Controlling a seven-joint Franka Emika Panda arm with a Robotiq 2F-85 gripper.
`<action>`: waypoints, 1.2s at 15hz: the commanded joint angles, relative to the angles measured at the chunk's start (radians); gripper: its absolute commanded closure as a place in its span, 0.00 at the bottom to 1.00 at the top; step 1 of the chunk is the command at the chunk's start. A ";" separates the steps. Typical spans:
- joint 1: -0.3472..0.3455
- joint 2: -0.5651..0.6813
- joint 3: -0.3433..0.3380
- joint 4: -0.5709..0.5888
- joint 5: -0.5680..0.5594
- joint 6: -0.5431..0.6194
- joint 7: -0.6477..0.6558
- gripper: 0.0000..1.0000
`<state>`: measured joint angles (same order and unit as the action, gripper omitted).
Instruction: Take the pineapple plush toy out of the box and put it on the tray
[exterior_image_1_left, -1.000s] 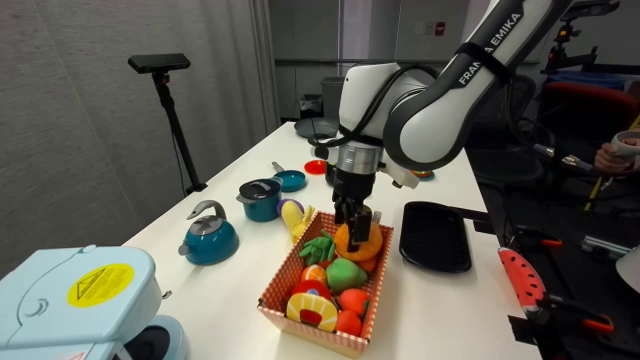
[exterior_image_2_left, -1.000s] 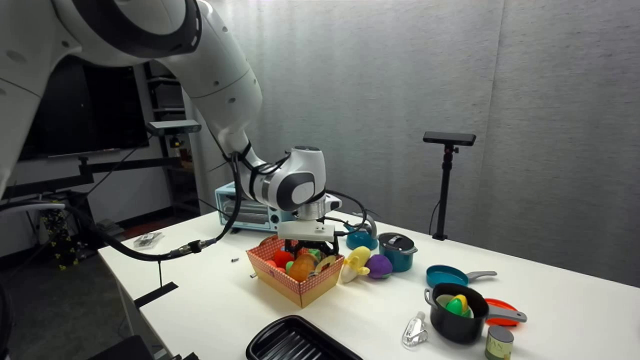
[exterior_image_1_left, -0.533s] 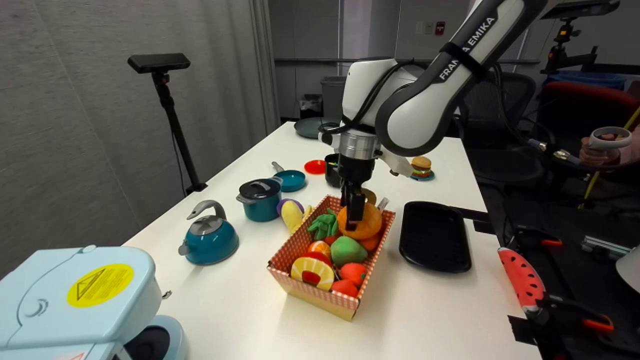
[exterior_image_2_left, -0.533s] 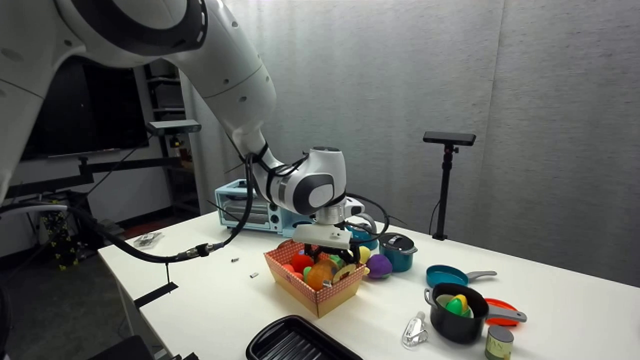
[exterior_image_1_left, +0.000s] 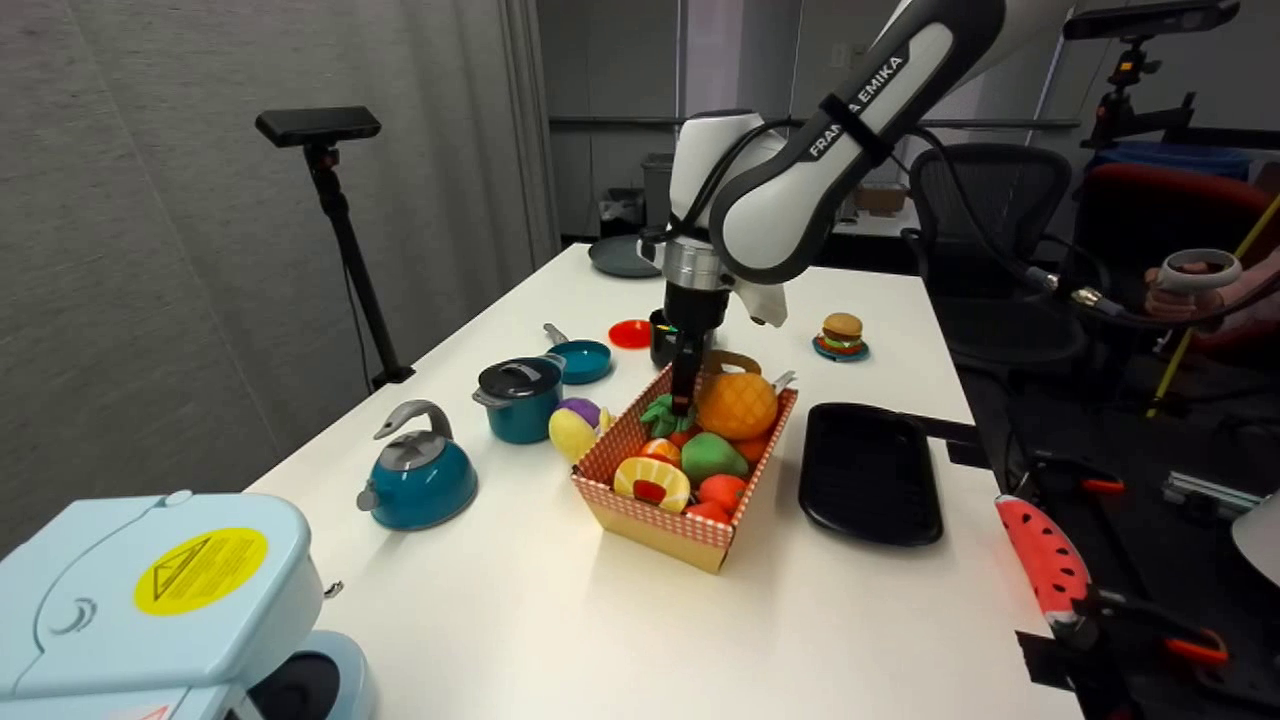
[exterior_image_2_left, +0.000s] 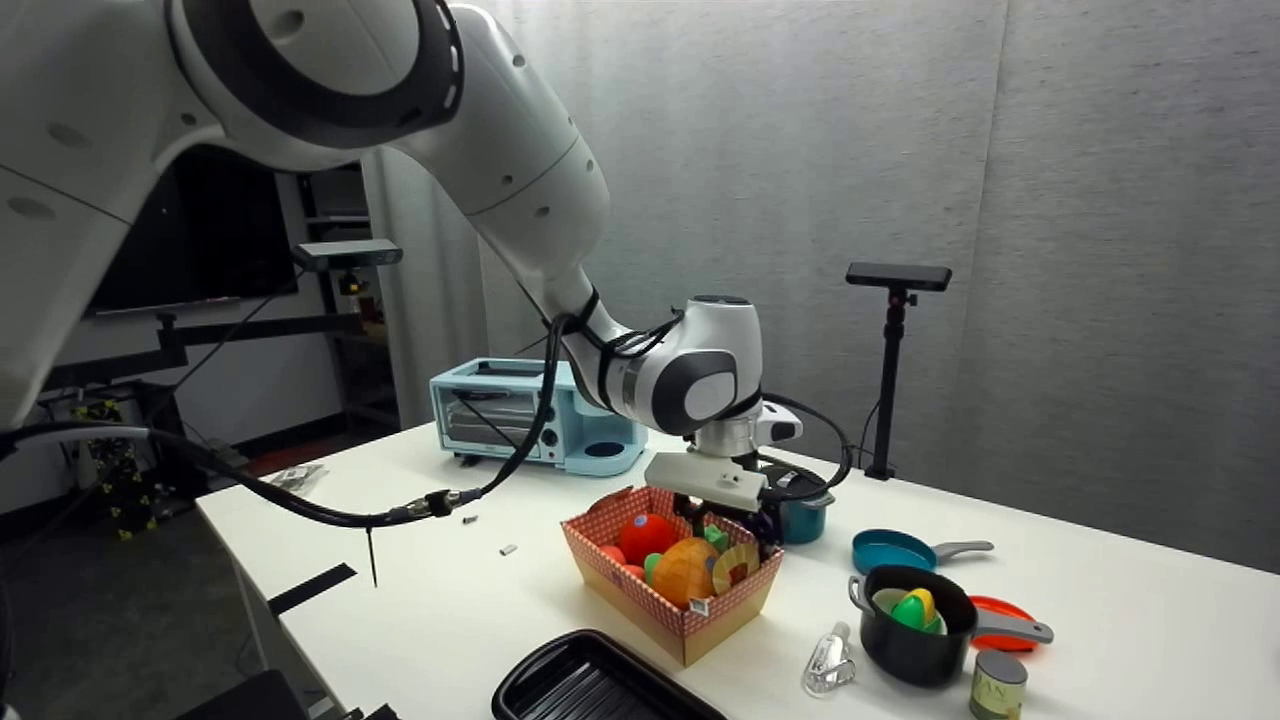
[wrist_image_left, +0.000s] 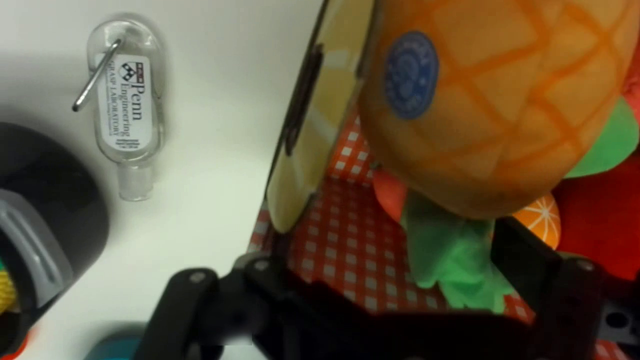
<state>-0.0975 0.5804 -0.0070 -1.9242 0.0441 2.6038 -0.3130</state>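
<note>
The orange-yellow pineapple plush toy (exterior_image_1_left: 737, 405) lies in the red-checked box (exterior_image_1_left: 655, 530) among other plush fruits; it also shows in an exterior view (exterior_image_2_left: 685, 573) and large in the wrist view (wrist_image_left: 490, 100). Its green tuft points down toward my gripper's palm. My gripper (wrist_image_left: 395, 240) is open and low at the tuft end of the box. One finger is close beside the tuft, the other is at the box's edge; I cannot tell whether it is inside the wall. The black tray (exterior_image_1_left: 870, 470) stands beside the box, with nothing on it; part shows in an exterior view (exterior_image_2_left: 600, 685).
A yellow plush (exterior_image_1_left: 573, 435) and a purple plush (exterior_image_1_left: 580, 408) lie beside the box. A teal pot (exterior_image_1_left: 520, 400) and kettle (exterior_image_1_left: 425, 475) stand beyond them. A black pot (exterior_image_2_left: 915, 630) and clear bottle (wrist_image_left: 127, 100) stand near the box's end.
The box has slid along the table together with my gripper, toward the black pot and bottle. The yellow plush has shifted and turned. The gripper now shows at the tuft. The tray has not moved.
</note>
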 joint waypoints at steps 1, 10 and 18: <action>-0.016 0.064 -0.017 0.100 -0.021 -0.050 0.063 0.00; -0.061 0.189 -0.075 0.297 -0.004 -0.105 0.187 0.00; -0.072 0.193 -0.128 0.282 -0.025 -0.090 0.257 0.00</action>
<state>-0.1569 0.7624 -0.1149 -1.6458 0.0448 2.5247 -0.0854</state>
